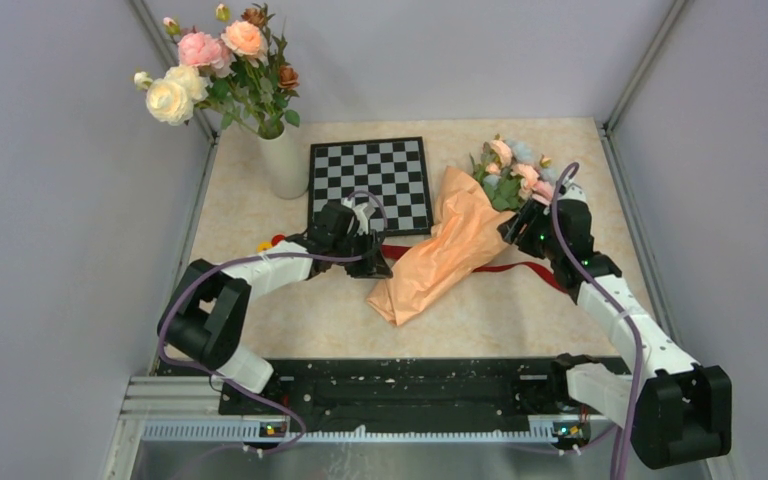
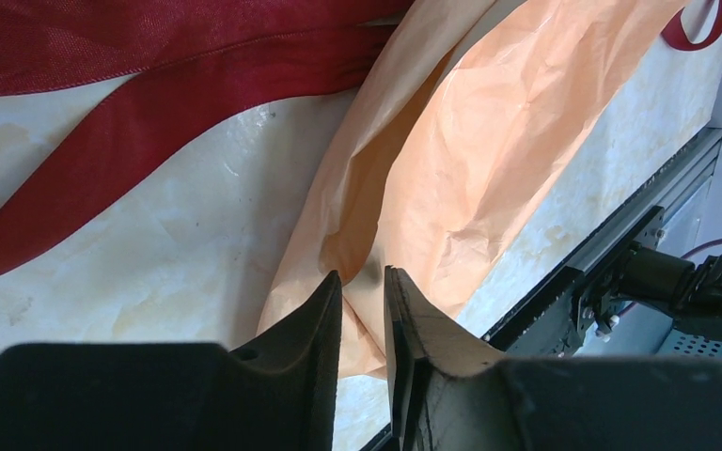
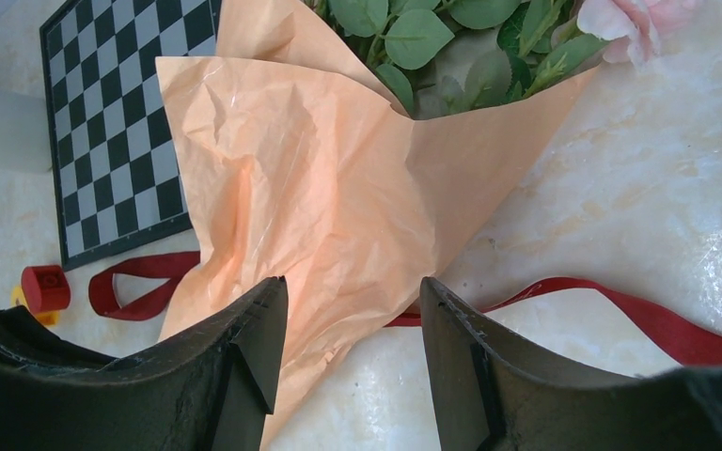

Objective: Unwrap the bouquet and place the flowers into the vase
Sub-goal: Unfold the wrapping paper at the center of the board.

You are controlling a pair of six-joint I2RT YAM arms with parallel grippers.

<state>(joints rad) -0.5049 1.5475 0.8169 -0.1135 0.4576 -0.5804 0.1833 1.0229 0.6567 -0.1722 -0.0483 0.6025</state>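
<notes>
The white vase (image 1: 282, 160) stands well beyond the left end effector (image 2: 362, 275), whose jaws are narrow at the edge of the bouquet (image 2: 489, 141); whether they pinch its paper I cannot tell. It lies on the table (image 1: 320, 315) between both end effectors. The right end effector (image 3: 353, 287) gapes wide over the wrap, the flowers (image 3: 404, 38) just ahead.

The left hand (image 2: 363, 274), fingers nearly together, sits at a fold of the peach paper (image 2: 489, 141); a red ribbon (image 2: 150, 103) crosses the marbled worktop (image 2: 179, 244).
</notes>
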